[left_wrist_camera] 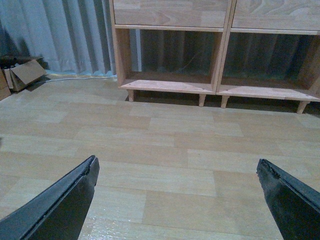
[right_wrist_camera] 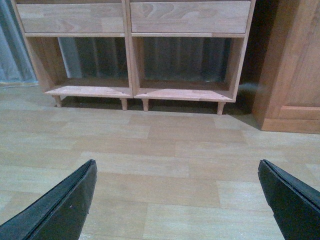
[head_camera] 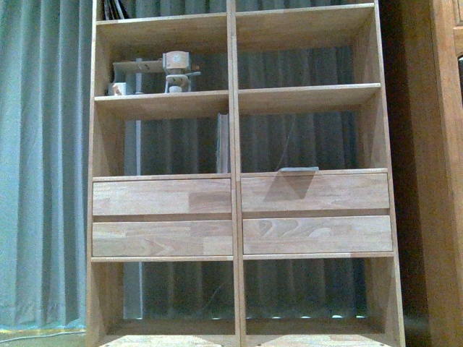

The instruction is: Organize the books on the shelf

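The shelf fills the front view, a light-wood bookcase with a central divider and drawer fronts. One book stands upright against the divider in the left middle cubby. Another book lies flat on the board above the right drawers. Neither arm shows in the front view. My left gripper is open over bare floor, well short of the shelf's bottom cubbies. My right gripper is also open above the floor, facing the bottom cubbies, with nothing between its fingers.
A small wooden and grey figure stands on the upper left board, with dark items in the top cubby. A curtain hangs left of the shelf. A cardboard box sits on the floor. A wooden cabinet stands on the right.
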You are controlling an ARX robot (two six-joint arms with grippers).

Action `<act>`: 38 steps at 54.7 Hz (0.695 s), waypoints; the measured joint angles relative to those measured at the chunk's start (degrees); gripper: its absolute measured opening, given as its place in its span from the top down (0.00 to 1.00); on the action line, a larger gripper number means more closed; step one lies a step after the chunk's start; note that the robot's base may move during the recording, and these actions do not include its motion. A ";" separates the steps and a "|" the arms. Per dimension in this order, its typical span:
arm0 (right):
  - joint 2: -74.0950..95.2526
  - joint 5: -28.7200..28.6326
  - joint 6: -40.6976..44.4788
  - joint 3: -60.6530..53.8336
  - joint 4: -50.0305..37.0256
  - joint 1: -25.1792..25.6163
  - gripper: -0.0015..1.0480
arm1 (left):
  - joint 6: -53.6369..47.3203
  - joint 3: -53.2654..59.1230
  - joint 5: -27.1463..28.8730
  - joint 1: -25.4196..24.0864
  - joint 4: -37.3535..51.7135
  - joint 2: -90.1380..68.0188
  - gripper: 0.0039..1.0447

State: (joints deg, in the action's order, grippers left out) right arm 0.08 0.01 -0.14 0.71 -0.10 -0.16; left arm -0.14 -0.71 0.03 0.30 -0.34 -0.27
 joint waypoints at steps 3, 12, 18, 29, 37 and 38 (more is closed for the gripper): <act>0.00 0.00 0.00 0.00 0.00 0.00 0.07 | 0.00 0.00 0.00 0.00 0.00 0.00 0.06; 0.00 0.00 0.00 0.00 0.00 0.00 0.07 | 0.00 0.00 0.00 0.00 0.00 0.00 0.06; 0.00 0.00 0.00 0.00 0.00 0.00 0.07 | 0.00 0.00 0.00 0.00 0.00 0.00 0.06; 0.00 0.00 0.00 0.00 0.00 0.00 0.07 | 0.00 0.00 0.00 0.00 0.00 0.00 0.06; 0.00 0.00 0.00 0.00 0.00 0.00 0.07 | 0.00 0.00 0.00 0.00 0.00 0.00 0.06; 0.00 0.00 0.00 0.00 0.00 0.00 0.07 | 0.00 0.00 0.00 0.00 0.00 0.00 0.06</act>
State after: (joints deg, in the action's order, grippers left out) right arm 0.08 0.01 -0.14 0.71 -0.10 -0.16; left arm -0.14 -0.71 0.03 0.30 -0.34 -0.27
